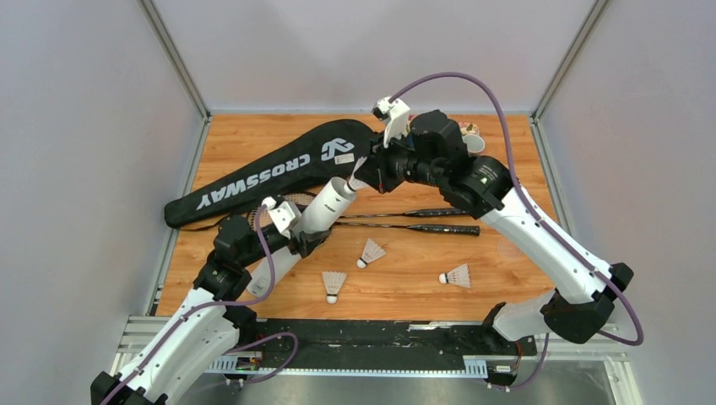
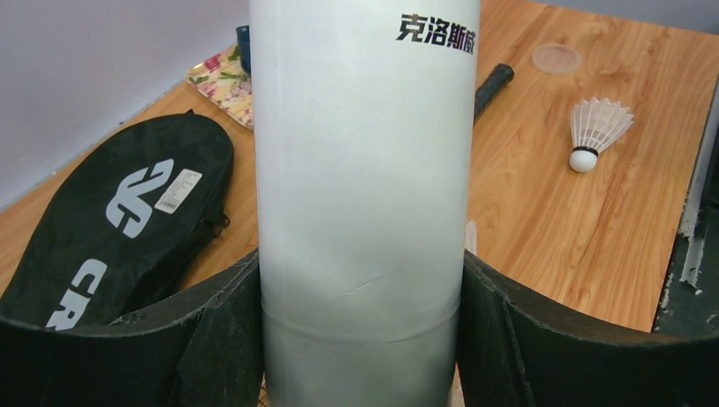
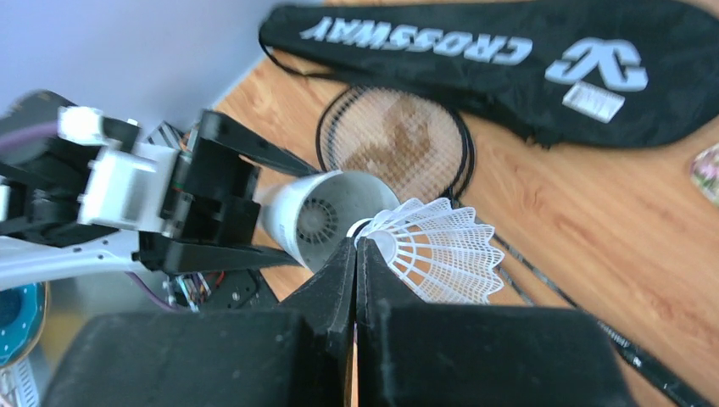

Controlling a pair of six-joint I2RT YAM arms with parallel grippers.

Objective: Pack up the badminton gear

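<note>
The table (image 1: 253,135) has gray walls at 9, 12 and 3 o'clock. The arms' bases sit along its 6 o'clock edge. The thin end of the black cover (image 1: 270,173) lies close to the 9 o'clock edge. Bare wood shows past the cover at 11 o'clock. There is more bare wood around the three loose shuttlecocks (image 1: 371,252) at 5 o'clock. They lie apart from each other, a little way in from the near edge. A small cup (image 1: 473,139) stands near the far 1 o'clock corner, partly hidden behind the right arm.

The cover says "CROSSWAY" in big white letters, with a white logo and a small white tag beside it. The white tube (image 1: 331,202) has four black Chinese signs printed toward its far end, seen in the left wrist view.

The white tube is near the middle of the table, held at a tilt. Its long side runs from 7 to 1 o'clock, and its open mouth points to 1 o'clock. The left claw (image 1: 306,238) is clamped around its middle, one finger (image 2: 212,339) on each side. The right claw (image 3: 356,254) has its fingers pressed together on the feather edge of a shuttlecock (image 3: 432,254), right at the tube's mouth.

The cover runs from 8 to 2 o'clock. The two rackets (image 1: 443,229) lie flat from 9 to 3 o'clock, with their heads at 9 under the tube.
</note>
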